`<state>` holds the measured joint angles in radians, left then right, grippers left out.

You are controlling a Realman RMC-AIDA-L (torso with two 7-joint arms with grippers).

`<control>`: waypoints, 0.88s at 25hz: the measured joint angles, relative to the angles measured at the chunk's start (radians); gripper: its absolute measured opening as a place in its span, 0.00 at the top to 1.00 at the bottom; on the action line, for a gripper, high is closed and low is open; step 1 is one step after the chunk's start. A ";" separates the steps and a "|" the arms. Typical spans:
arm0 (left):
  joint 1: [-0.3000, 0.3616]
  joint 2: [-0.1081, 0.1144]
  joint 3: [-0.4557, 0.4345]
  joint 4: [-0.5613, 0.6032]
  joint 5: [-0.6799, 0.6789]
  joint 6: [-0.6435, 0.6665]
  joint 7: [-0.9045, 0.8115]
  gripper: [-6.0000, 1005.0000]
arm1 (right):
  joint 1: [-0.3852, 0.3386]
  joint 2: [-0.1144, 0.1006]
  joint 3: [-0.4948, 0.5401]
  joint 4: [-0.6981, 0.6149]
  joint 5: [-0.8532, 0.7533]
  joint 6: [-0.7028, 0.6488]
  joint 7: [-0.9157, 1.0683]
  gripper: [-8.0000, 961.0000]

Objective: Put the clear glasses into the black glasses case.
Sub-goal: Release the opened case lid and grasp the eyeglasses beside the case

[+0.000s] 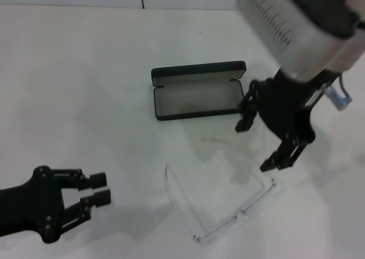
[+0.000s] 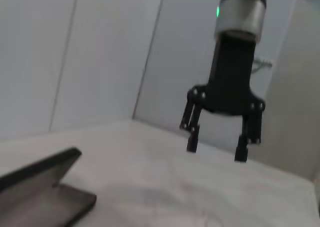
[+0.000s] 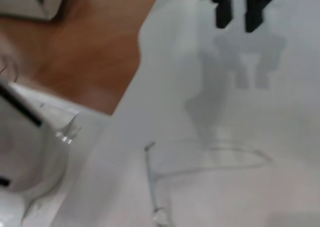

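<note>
The black glasses case (image 1: 198, 93) lies open at mid-table, grey lining up and lid raised at its far side; the left wrist view catches it too (image 2: 45, 189). The clear glasses (image 1: 225, 205) rest unfolded on the table, nearer to me than the case, and show faintly in the right wrist view (image 3: 200, 162). My right gripper (image 1: 255, 146) hangs open above the table between the case's right end and the glasses, holding nothing; the left wrist view sees it as well (image 2: 216, 149). My left gripper (image 1: 101, 189) is held above the table at the near left with a narrow gap between its fingers.
The table is white, with a white wall behind it. In the right wrist view, the table's edge and a brown wooden floor (image 3: 90, 52) show, with the left gripper (image 3: 239, 14) far off.
</note>
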<state>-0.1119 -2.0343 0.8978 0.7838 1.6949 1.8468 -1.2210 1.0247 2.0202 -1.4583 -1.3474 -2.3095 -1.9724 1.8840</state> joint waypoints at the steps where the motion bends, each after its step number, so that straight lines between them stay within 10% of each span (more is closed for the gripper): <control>1: 0.001 -0.001 -0.006 0.027 0.043 0.000 -0.010 0.73 | 0.014 0.002 -0.018 0.014 0.001 0.000 0.002 0.21; 22: -0.003 -0.026 -0.059 0.041 0.089 -0.008 0.005 0.73 | 0.107 0.008 -0.420 0.175 0.143 0.172 0.009 0.26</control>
<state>-0.1151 -2.0600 0.8390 0.8252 1.7841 1.8389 -1.2164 1.1313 2.0278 -1.8779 -1.1721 -2.1663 -1.8006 1.8926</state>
